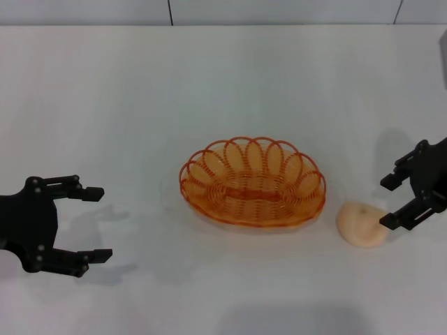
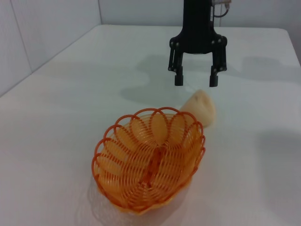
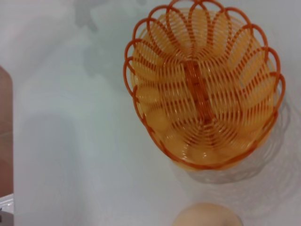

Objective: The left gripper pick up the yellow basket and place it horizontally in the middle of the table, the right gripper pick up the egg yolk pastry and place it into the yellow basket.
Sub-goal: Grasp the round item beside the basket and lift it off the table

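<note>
Reaching for the small peach dome-shaped pastry [image 1: 362,223] beside the empty oval orange wire basket [image 1: 253,183] mid-tabletop [image 1: 126,105], your right gripper [image 1: 397,202] has fingers apart; lower and close. Left gripper [image 1: 94,225] idles, fingers apart.

Left gripper [image 1: 94,225]: hovering near the left edge of the worktop, fingers spreading wide and pointing inward, holding nothing.
Right gripper [image 1: 391,202]: hanging by the right edge, fingers parting wide, pointing inward and downward, holding nothing.
</note>
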`<state>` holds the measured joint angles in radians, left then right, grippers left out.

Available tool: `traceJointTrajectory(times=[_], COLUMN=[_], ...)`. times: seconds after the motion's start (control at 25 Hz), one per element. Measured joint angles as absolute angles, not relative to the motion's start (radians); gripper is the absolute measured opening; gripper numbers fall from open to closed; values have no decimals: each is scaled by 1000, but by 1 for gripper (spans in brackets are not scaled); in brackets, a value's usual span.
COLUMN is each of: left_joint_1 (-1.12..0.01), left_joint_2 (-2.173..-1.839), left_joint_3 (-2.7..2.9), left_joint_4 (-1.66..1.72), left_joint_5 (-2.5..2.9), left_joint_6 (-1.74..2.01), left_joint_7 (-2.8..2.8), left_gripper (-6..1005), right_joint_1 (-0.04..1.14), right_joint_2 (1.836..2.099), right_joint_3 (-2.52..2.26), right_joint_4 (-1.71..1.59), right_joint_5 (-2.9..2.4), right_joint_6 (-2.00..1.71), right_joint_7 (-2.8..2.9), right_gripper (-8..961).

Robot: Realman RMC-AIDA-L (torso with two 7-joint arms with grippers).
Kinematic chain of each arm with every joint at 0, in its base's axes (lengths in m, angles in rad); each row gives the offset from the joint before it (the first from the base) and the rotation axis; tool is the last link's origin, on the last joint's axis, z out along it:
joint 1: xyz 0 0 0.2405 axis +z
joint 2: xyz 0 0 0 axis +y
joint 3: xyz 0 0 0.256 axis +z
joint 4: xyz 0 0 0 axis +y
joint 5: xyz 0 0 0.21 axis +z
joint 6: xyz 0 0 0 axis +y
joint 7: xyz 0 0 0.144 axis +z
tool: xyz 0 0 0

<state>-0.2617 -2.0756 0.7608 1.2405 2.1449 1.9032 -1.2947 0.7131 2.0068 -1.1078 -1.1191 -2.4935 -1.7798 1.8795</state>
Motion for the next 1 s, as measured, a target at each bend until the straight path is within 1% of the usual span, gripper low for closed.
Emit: traceJointTrajectory(times=[0.32,0.56,1.0], left_joint_1=[-268,-273,-275], left_joint_2=[-2077,-2077,-2077], left_joint_3=[775,775,775], left_joint_4=[1247,1247,1247], left_joint_5=[2147,2147,2147], left_joint_6=[1901,1901,1899], left_joint_7=[-1299,-1299,-1299], left_gripper=[886,886,886], right_joint_1=[753,754,749], right_joint_2=[2011,2013,2012], right_joint_3=[-1117,-1142,-1178], right_joint_4=[-1022,-1013,-1002], right_joint_5=[-2495,-2493,-2532], right_joint_6=[-1743,-1707,-1672], right_joint_7=[1885,1889,1914], right_gripper=[731,731,286])
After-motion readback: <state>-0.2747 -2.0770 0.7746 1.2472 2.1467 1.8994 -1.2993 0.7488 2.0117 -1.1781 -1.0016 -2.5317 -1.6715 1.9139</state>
